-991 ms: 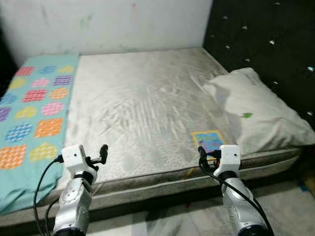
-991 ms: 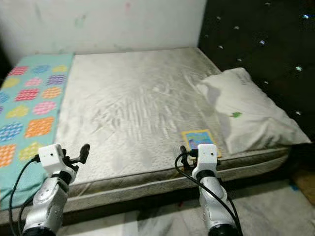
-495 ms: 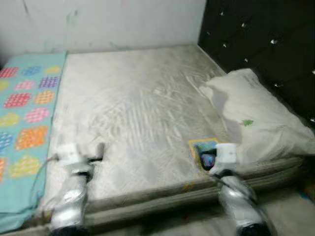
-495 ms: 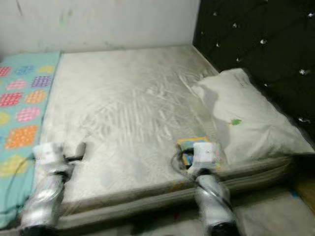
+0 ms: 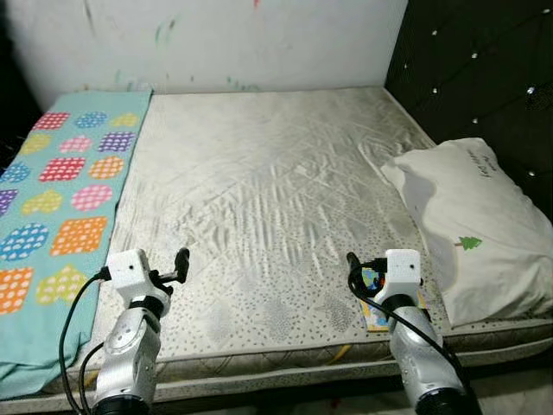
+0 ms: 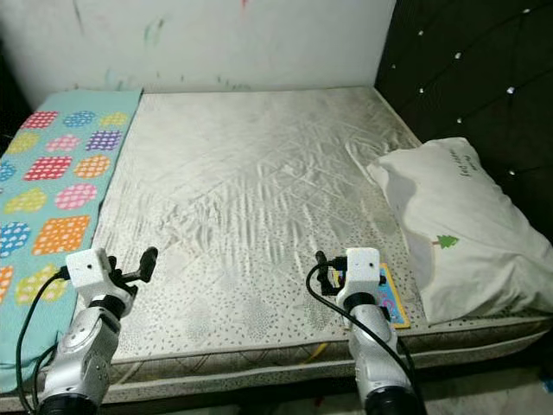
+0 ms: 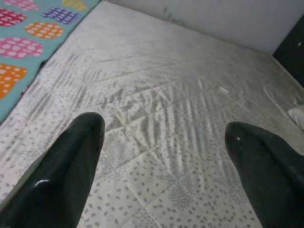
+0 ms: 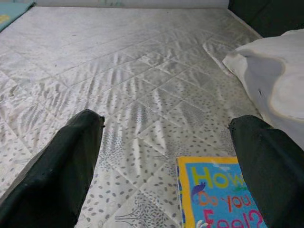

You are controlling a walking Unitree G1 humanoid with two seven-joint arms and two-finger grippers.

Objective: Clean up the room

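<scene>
Book (image 8: 221,197), children's picture type: blue cover with yellow border and coloured lettering, lying flat on the mattress (image 5: 268,199) near its front edge, just beside the lower corner of the pillow (image 5: 471,225); not touched by either claw

Mattress: pale quilted surface with a grey dotted pattern, creased across the middle; occupies most of the head views

Pillow: white, small green tree motif and a line of script on its case; rests at the robot's right side of the mattress, against the headboard (image 5: 484,69)

Headboard: dark, tufted, with shiny studs; runs along the right side

Blanket (image 5: 56,199): teal, printed with pink, orange, yellow, purple and blue patterned patches; spread along the left side of the mattress, its near end draped over the front edge

Wall (image 5: 216,39): white, smudged with green and red marks, behind the far edge of the bed

Left gripper (image 7: 164,166): raised over the front left part of the mattress, near the blanket's edge; fingers (image 7: 61,175) spread wide, released, nothing between them

Right gripper (image 8: 166,175): raised over the front right part of the mattress, directly above the near end of the book; fingers (image 8: 61,171) spread wide, released, the book's cover visible in the gap between them
</scene>
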